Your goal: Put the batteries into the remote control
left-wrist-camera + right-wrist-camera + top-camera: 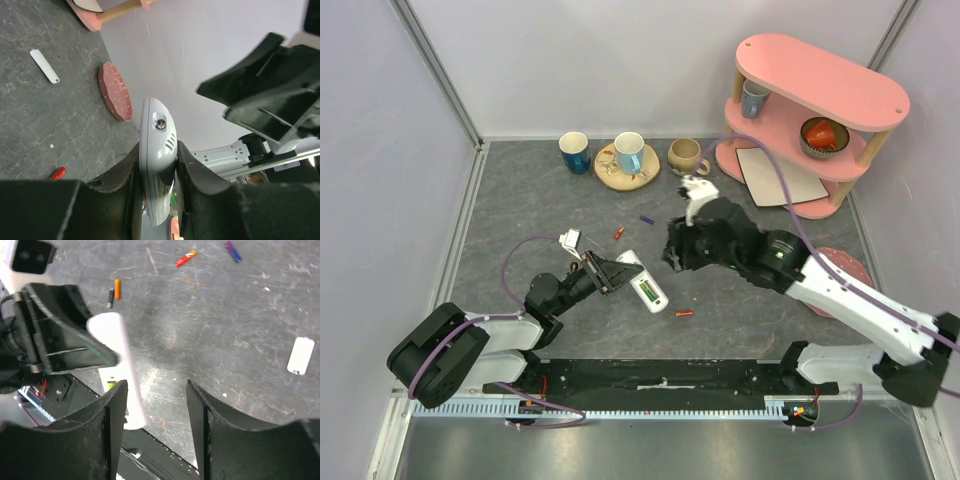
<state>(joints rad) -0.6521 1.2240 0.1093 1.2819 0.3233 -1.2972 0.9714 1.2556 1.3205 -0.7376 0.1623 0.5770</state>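
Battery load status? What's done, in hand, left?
Done: a green battery seems seated in the remote control; a white strip, probably its cover, lies on the table. In hand: left gripper clamps the remote; right gripper has its jaws open, empty. Left: loose batteries on the table to load, cover to refit.

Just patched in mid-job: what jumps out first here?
The white remote control, mid-table, clamped in the left gripper with a green battery showing inside. Right beside it the right gripper hangs open and empty, and loose batteries lie scattered around on the grey table.
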